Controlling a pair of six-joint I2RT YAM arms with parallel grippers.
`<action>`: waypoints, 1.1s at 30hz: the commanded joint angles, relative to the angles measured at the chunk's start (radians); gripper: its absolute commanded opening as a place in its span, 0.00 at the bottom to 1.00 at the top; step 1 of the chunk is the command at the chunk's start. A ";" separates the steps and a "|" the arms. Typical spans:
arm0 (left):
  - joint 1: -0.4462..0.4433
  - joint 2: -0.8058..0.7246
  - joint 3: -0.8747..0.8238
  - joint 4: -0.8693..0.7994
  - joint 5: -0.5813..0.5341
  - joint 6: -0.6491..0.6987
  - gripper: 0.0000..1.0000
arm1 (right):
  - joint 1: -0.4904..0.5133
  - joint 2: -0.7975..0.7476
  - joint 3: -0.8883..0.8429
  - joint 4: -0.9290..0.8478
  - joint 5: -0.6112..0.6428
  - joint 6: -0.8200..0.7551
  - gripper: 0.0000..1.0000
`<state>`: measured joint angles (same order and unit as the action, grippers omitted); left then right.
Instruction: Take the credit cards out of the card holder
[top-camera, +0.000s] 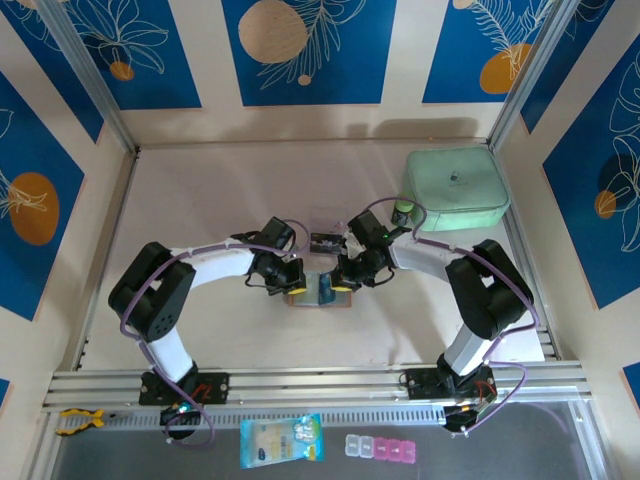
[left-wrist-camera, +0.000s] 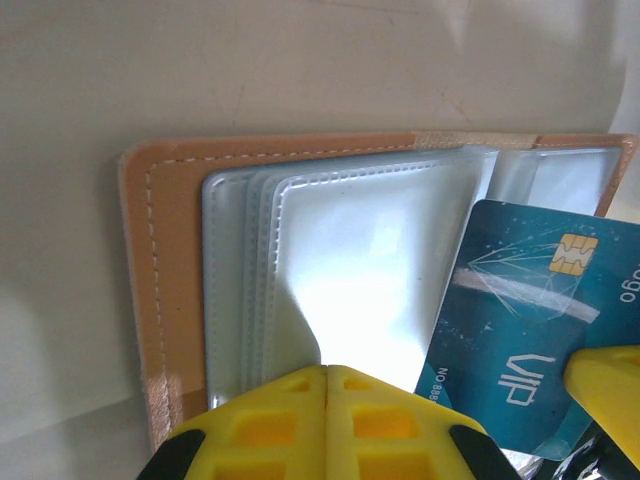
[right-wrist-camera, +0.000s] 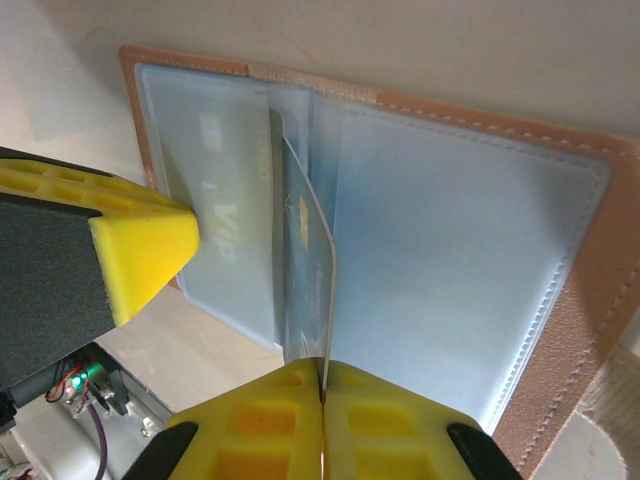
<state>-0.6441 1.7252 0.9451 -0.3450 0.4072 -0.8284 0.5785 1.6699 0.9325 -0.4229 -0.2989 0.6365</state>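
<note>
Table (top-camera: 200, 190) | tan card holder (left-wrist-camera: 165, 300) unfolded | left jaws together | right jaws pinch blue card (left-wrist-camera: 520, 310)

The card holder (left-wrist-camera: 165, 300) has a tan leather-look cover, matt and finely grained, with pale stitching along its edge. Its inner sleeves (left-wrist-camera: 370, 260) are clear soft plastic, smooth and glossy with glare. The credit card (left-wrist-camera: 520, 320) is dark blue plastic with a sheen and a shiny gold metallic chip (left-wrist-camera: 573, 255). The left claw (left-wrist-camera: 327, 400) and right claw (right-wrist-camera: 322, 400) are matt yellow moulded plastic. The table (left-wrist-camera: 300, 70) is pale, smooth and matt. The mint-green case (top-camera: 455, 190) looks like soft matt fabric.
</note>
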 joint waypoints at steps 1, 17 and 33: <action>-0.004 -0.011 -0.022 -0.038 -0.023 0.001 0.03 | 0.010 -0.018 0.025 -0.083 0.050 -0.028 0.07; -0.004 -0.009 -0.025 -0.022 -0.015 -0.005 0.03 | 0.042 0.010 0.072 -0.092 0.094 0.005 0.11; -0.004 -0.021 -0.031 -0.019 -0.012 -0.009 0.04 | 0.060 -0.047 0.104 -0.155 0.155 -0.008 0.07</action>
<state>-0.6441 1.7199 0.9360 -0.3332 0.4076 -0.8314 0.6270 1.6653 0.9943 -0.5087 -0.1913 0.6529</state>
